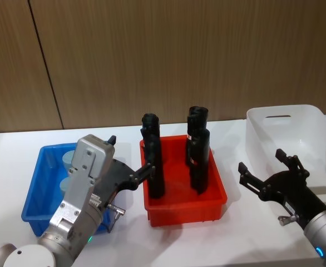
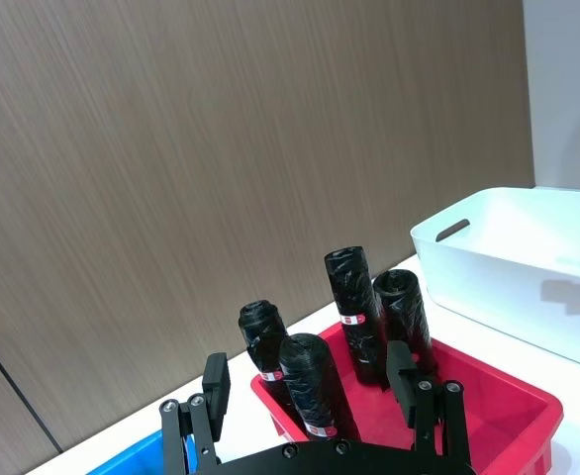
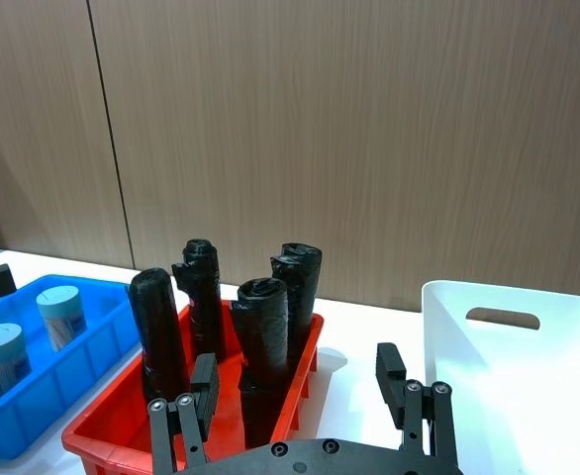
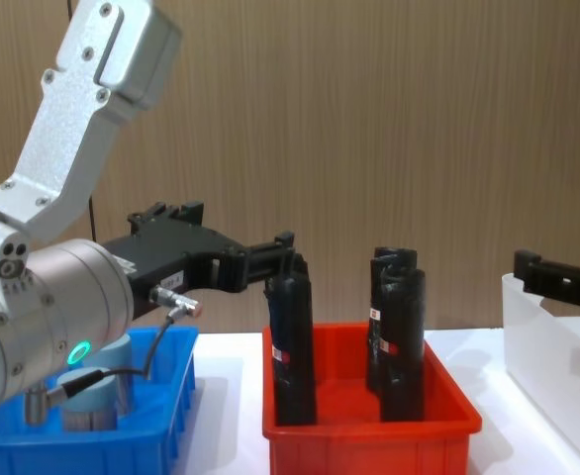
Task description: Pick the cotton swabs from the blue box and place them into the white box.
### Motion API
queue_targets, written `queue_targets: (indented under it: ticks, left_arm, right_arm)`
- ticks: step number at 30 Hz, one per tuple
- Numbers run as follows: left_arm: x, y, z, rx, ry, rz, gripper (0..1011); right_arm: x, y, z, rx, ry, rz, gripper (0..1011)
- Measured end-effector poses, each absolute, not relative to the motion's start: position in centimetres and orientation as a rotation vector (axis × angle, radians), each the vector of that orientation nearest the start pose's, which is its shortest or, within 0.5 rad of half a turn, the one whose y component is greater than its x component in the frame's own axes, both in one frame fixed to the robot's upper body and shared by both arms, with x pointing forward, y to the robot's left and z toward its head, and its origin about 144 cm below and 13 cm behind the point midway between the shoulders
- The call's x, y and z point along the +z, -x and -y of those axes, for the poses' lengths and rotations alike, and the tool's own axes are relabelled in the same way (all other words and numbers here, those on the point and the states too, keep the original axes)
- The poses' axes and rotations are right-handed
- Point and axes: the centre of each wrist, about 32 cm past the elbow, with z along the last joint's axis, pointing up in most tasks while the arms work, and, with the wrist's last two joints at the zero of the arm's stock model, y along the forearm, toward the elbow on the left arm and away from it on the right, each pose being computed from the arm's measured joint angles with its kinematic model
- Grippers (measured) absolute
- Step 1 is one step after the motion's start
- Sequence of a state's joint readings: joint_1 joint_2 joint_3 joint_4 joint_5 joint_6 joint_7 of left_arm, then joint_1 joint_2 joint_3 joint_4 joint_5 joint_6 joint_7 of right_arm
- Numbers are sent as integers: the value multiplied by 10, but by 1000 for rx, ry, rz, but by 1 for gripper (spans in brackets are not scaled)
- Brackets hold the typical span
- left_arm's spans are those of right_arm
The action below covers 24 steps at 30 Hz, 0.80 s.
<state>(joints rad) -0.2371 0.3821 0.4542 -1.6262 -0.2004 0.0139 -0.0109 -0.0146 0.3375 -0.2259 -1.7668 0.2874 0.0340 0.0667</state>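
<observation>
The left gripper (image 1: 129,155) is spread wide and holds nothing, its black jointed fingers (image 1: 145,169) reaching from over the right end of the blue box (image 1: 36,177) toward the red bin (image 1: 185,207). One fingertip sits close by the nearest of the black rolls (image 1: 154,167), and whether it touches cannot be made out. The right gripper (image 1: 260,161) is likewise wide and empty, hanging over the white table (image 1: 246,222) beside the near corner of the white box (image 1: 313,119). The blue box is glossy hard plastic, rectangular and open-topped, and the left arm's grey metal body hides much of it from the head view. Inside it the cotton swabs (image 3: 58,315) are two small clear round jars with flat pale blue lids, packed with thin pale sticks; both stand upright, long axis vertical, lids up. The red bin, of like shape, stands between the two boxes and carries four tall rolls in crinkled black wrap, set on end. The white box is smooth translucent plastic, taller-walled, with an oval handle slot in its far end. Behind runs a wall (image 1: 179,55) of brown wood-grain panels
</observation>
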Motion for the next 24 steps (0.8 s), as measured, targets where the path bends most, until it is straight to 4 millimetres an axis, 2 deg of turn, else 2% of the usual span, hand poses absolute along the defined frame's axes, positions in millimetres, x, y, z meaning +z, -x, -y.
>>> queue_targets:
  ticks: [24]
  left_arm:
    - [1204,-492,-198,1124,-61,268,1004]
  right_arm:
    - [1189,-443,237,-1230,-26,75,1002]
